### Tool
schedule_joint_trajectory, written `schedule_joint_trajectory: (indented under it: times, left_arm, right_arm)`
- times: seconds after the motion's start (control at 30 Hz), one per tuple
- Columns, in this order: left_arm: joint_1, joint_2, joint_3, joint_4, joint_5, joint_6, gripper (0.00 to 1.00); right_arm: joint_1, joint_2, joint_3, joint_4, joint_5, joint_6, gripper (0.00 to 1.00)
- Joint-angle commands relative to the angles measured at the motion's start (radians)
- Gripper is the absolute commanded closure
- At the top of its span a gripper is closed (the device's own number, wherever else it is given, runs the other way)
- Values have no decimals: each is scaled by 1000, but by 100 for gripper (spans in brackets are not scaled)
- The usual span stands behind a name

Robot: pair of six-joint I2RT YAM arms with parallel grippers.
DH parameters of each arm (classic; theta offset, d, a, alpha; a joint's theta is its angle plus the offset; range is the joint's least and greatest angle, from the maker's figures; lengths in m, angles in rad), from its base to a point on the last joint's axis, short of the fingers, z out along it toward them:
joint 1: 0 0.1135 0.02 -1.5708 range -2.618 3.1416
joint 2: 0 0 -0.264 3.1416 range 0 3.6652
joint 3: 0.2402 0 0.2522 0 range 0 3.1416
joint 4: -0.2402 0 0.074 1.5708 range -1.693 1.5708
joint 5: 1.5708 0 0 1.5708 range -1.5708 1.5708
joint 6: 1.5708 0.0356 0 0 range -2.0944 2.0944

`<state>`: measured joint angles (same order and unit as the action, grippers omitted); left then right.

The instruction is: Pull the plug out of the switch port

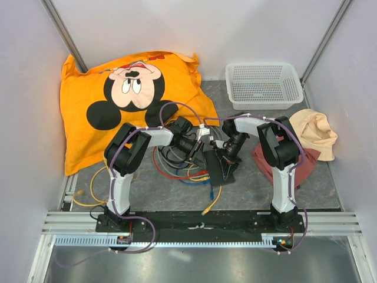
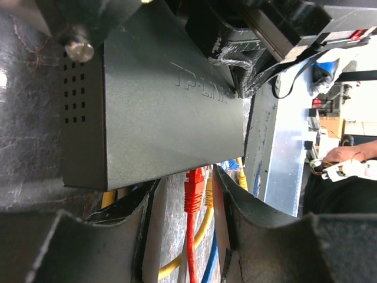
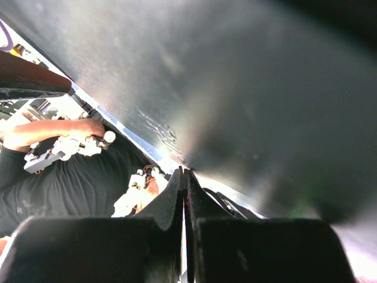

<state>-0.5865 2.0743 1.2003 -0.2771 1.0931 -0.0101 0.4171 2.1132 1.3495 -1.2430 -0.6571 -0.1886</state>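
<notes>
The switch (image 1: 219, 168) is a flat matte-black box lying mid-table between both arms; the left wrist view shows its top face (image 2: 159, 118). A red plug (image 2: 196, 188) sits in a socket on its long left edge, with a yellow plug (image 2: 237, 175) beside it. My left gripper (image 1: 202, 153) (image 2: 184, 180) is open, its fingers (image 2: 118, 236) on either side of the red plug without touching it. My right gripper (image 1: 224, 157) (image 3: 184, 174) is shut, tips against the switch's blurred grey surface (image 3: 265, 88).
Red, yellow and blue cables (image 1: 182, 171) coil on the mat by the switch, with a loose yellow plug (image 1: 206, 209) near the front rail. An orange Mickey pillow (image 1: 129, 100) lies back left, a white mesh basket (image 1: 262, 85) back right, and peach and dark red cloths (image 1: 315, 135) to the right.
</notes>
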Motion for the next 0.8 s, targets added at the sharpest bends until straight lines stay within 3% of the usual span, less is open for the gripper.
schedule_joint_trajectory:
  times: [0.0,0.3,0.77]
  left_arm:
    - [-9,23,1,53,71,-18,59]
    - [-13,52,27,-13,94,64,66]
    - [-15,41,19,-13,65,70,66]
  right_arm:
    - [31,134,-30,358,248,-46,100]
    - [35,133,-30,358,251,-51,100]
    - [35,151,-21,358,248,-48,100]
